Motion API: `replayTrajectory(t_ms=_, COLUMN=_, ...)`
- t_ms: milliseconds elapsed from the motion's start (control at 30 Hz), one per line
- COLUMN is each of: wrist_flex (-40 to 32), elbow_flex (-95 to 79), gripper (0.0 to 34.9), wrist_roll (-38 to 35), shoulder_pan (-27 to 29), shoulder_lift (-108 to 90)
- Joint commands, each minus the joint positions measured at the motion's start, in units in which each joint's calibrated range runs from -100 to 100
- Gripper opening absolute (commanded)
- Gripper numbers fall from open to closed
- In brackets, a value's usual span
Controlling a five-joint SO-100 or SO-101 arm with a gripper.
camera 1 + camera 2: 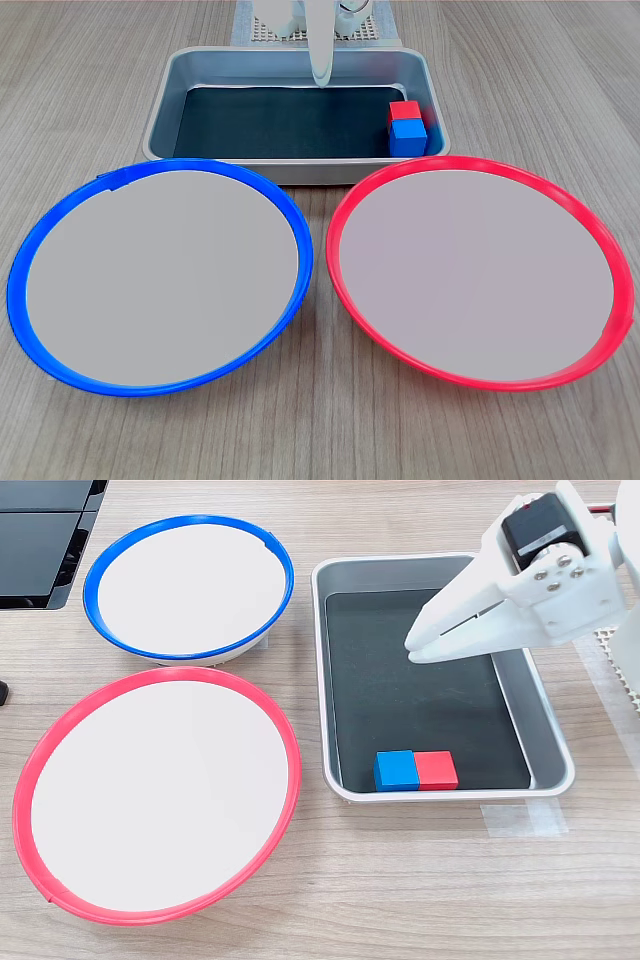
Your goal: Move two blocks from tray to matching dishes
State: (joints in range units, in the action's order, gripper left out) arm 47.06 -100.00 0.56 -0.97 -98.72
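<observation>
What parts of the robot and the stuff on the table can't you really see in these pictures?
- Gripper: in the first exterior view only its narrow tip shows; the top edge cuts off the rest.
- Arm: in the second exterior view the right edge cuts it off behind the gripper.
- Red block: in the first exterior view the blue block hides its lower front.
- Black object: cut off at the second exterior view's left edge, unidentifiable.

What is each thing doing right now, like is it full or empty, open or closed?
blue block: in the tray, touching the red block.
red block: in the tray, by the wall.
tray: holds both blocks.
blue-rimmed dish: empty.
red-rimmed dish: empty.
gripper: over the tray, nearly closed, holding nothing.
</observation>
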Motion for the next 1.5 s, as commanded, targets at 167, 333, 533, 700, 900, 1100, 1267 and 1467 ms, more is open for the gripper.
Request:
replayTrajectory(t_ms=167, wrist_flex=0.3, elbow_flex=0.0, gripper=0.3, wrist_roll=0.1, shoulder_pan=-0.1, shoulder_lift=-0.3)
replayTrajectory(t_ms=333, wrist_flex=0.3, elbow_flex=0.0, gripper=0.3, wrist_roll=0.1, shoulder_pan=-0.1, shoulder_lift=-0.3)
replayTrajectory(t_ms=533, wrist_flex=0.3, elbow_flex=0.0, gripper=0.3, wrist_roll=0.1, shoulder_pan=-0.1, shoulder_lift=-0.3)
replayTrajectory(t_ms=700, wrist_flex=0.3, elbow_flex=0.0, gripper=0.3, wrist_roll=0.1, shoulder_pan=-0.1, shoulder_lift=-0.3)
replayTrajectory(t_ms=900, wrist_flex=0.3, elbow_flex=0.0, gripper=0.3, wrist_roll=0.1, shoulder_pan=-0.1, shoulder_lift=-0.3)
replayTrajectory(t_ms=1100, wrist_flex=0.3, elbow_flex=0.0, gripper=1.5, wrist_roll=0.1, shoulder_pan=-0.2, shoulder_lift=-0.3)
replayTrajectory(t_ms=1267, wrist_flex=0.4, elbow_flex=0.0, gripper=0.3, wrist_roll=-1.8, shoulder_pan=-3.5, shoulder_lift=-0.3)
replayTrajectory(t_ms=1467, wrist_flex=12.8, elbow_flex=18.4, gripper=0.2, wrist_roll=-4.1, shoulder_pan=-7.8, shoulder_lift=18.2)
